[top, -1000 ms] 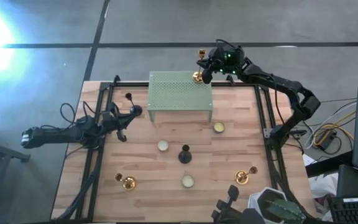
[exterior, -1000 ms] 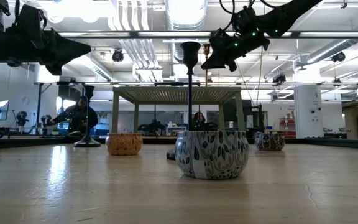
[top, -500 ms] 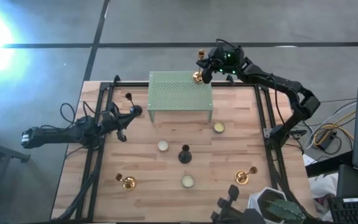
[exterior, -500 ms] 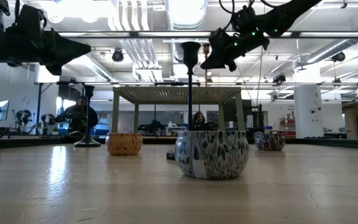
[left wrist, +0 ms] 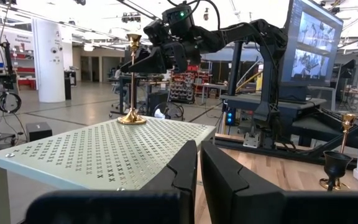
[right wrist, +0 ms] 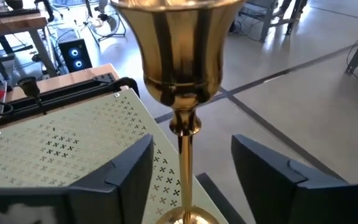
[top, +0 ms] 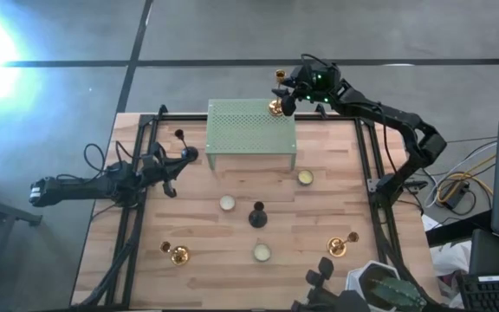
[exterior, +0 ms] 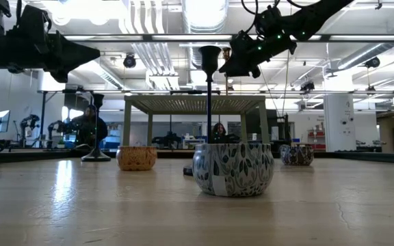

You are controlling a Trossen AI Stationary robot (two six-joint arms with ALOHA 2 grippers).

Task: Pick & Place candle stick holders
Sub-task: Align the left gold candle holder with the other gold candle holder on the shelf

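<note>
A gold candle stick holder (top: 275,102) stands upright on its round base on the far right corner of the green perforated stand (top: 251,130); it also shows in the left wrist view (left wrist: 132,81). My right gripper (top: 288,98) is open beside it. In the right wrist view its fingers stand on either side of the gold stem (right wrist: 183,158) without touching it. My left gripper (top: 186,155) is shut and empty near the stand's left end. Black holders stand at the left (top: 178,136) and the middle (top: 257,214). Two more gold holders sit near the front (top: 178,253) (top: 340,245).
Three small candle jars (top: 305,178) (top: 227,203) (top: 262,252) stand on the wooden table. Black rails run along the left (top: 137,173) and right (top: 372,165) sides. A patterned jar (exterior: 233,169) stands close in the low view. People show in the room behind.
</note>
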